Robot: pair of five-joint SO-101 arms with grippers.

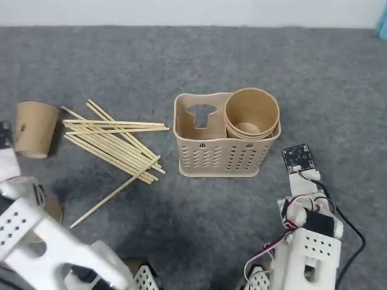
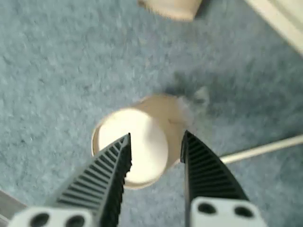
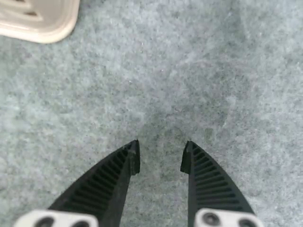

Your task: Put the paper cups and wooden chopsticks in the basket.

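Observation:
A beige slotted basket stands mid-table with stacked paper cups in its right compartment. Another paper cup lies on its side at the far left, beside a loose pile of wooden chopsticks. My left gripper is open, hovering just above a further paper cup that shows a pale round face. This cup peeks out beside the left arm. One chopstick lies close by. My right gripper is open over bare carpet, a short way from the basket's corner.
Grey carpet covers the table. The lying cup sits a little beyond the left gripper. The right arm stands at the front right, in front of the basket. A pale wall runs along the far edge.

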